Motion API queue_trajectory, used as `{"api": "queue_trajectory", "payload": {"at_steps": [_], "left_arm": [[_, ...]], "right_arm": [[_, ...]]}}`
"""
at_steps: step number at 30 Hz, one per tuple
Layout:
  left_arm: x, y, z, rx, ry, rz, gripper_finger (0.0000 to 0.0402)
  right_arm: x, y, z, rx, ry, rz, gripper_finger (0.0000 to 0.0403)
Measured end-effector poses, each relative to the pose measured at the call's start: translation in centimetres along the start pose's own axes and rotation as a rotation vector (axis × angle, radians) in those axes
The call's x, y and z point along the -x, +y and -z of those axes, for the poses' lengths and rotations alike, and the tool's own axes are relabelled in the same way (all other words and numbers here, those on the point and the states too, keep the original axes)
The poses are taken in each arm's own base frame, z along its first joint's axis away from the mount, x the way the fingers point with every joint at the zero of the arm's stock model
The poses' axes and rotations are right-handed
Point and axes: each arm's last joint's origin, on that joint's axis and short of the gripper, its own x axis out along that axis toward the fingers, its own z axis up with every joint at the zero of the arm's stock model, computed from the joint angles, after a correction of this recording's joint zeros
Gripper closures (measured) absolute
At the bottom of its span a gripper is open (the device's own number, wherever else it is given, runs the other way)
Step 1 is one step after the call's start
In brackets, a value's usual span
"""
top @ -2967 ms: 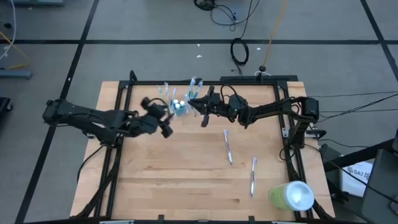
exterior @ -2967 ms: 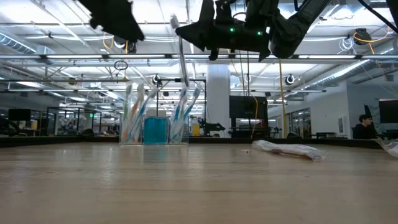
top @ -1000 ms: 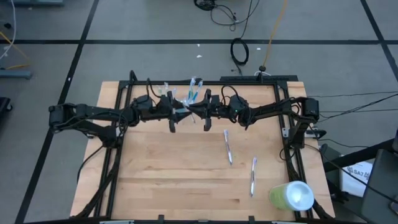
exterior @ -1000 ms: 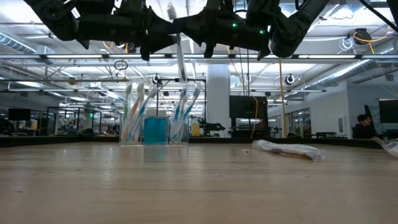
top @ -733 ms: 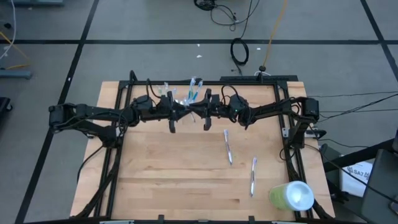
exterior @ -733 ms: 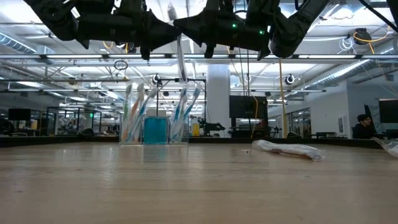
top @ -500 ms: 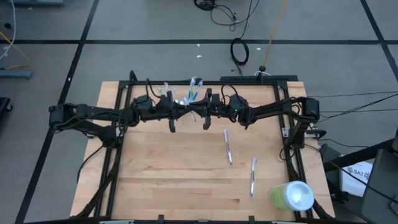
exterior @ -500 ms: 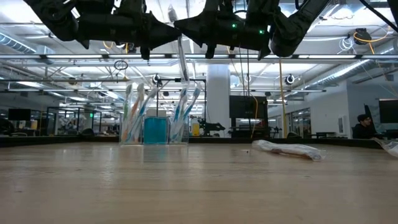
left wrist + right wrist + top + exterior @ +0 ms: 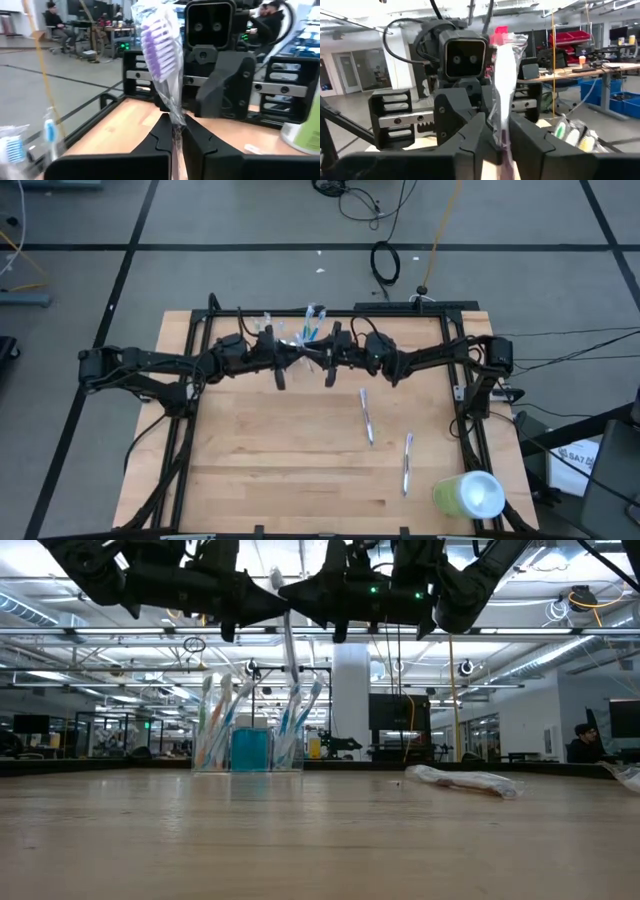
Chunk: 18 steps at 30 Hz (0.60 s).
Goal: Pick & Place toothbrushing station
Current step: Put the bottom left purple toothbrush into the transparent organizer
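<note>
A toothbrush point(image 9: 289, 632) in a clear wrapper, with purple bristles point(image 9: 157, 47), stands upright in the air above the table's far middle. My left gripper point(image 9: 176, 139) is shut on it, coming from the left point(image 9: 292, 358). My right gripper point(image 9: 497, 136) faces it from the right point(image 9: 317, 358), its fingers slightly apart on either side of the same toothbrush. Just beyond them the clear cup point(image 9: 250, 745) stands on the table, holding several toothbrushes point(image 9: 313, 320). My left gripper pinches the wrapped toothbrush's handle point(image 9: 176, 125) just below the head, between its two fingers. The fingers come level from the table's left and lie across the handle. The toothbrush stands upright, head up, lifted clear, its lower end point(image 9: 296, 672) hanging free. My right gripper's fingers point(image 9: 522, 135) flank the wrapped handle point(image 9: 501, 112); whether they touch it I cannot tell.
Two more wrapped toothbrushes point(image 9: 366, 416) point(image 9: 407, 463) lie on the wood right of the middle. A lime-green cylinder with a white end point(image 9: 468, 494) lies at the near right corner. The dark frame rail point(image 9: 300, 312) runs along the far edge.
My left gripper has moved in from the left and my right gripper has kept its place, the two now facing each other around the upright toothbrush above the far middle. The toothbrush stays upright and clear of the table.
</note>
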Motion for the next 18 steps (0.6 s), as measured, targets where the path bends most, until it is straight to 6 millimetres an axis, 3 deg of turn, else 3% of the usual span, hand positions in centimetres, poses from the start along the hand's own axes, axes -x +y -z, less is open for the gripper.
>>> {"api": "queue_trajectory", "payload": {"at_steps": [4, 8, 14, 18], "left_arm": [[0.0, 0.5, 0.0, 0.001, 0.004, -0.07, 0.0385], [0.1, 1.3, 0.4, -0.01, 0.036, -0.225, 0.037], [0.1, 2.4, 0.5, -0.03, 0.04, -0.356, 0.039], [-0.6, 3.0, 1.2, -0.025, 0.02, -0.367, 0.0392]], "right_arm": [[0.1, -0.7, -0.1, -0.017, 0.01, 0.018, 0.0298], [0.5, -1.0, -1.3, 0.008, 0.008, 0.023, 0.0278], [1.9, -1.4, -2.9, 0.073, 0.197, 0.142, 0.0269], [3.0, -1.4, -2.8, 0.071, 0.344, 0.246, 0.0273]]}}
